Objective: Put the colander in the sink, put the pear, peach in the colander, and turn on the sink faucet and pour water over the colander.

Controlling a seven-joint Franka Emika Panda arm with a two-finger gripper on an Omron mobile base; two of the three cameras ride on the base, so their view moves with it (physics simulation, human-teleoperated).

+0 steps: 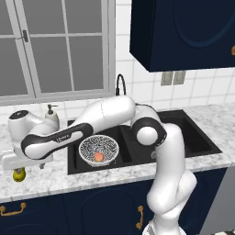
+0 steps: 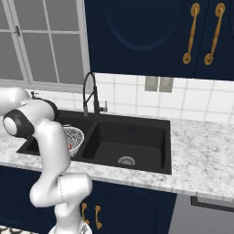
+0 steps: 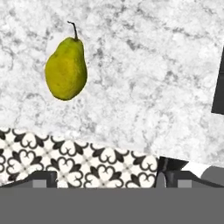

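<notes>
The marble counter (image 1: 55, 183) runs along the wall under the window, with the black double sink (image 1: 193, 137) set into it. The white arm (image 1: 105, 117) reaches from the right across the near edge of the sink toward the left stretch of counter. The sink faucet (image 2: 88, 91) stands behind the divider between the two basins, its spout arching forward. The right basin holds nothing but its silver drain (image 2: 126, 160).

The colander (image 1: 98, 150) sits in the left basin, upright, with the peach (image 1: 98, 157) resting inside it toward the near side. A white soap dispenser (image 1: 52, 114) stands on the counter behind the arm, left of the sink.

The gripper (image 3: 105, 177) hangs over the counter left of the sink, pointing down, its two fingertips (image 3: 43, 177) standing wide apart with nothing between them. The pear (image 3: 66, 68) lies on its side on the bare marble, apart from the fingers; in the hand view it is off to the left of the gap and well up from the tips. In the left base view the pear (image 1: 19, 174) shows just under the hand, near the counter's front edge.
</notes>
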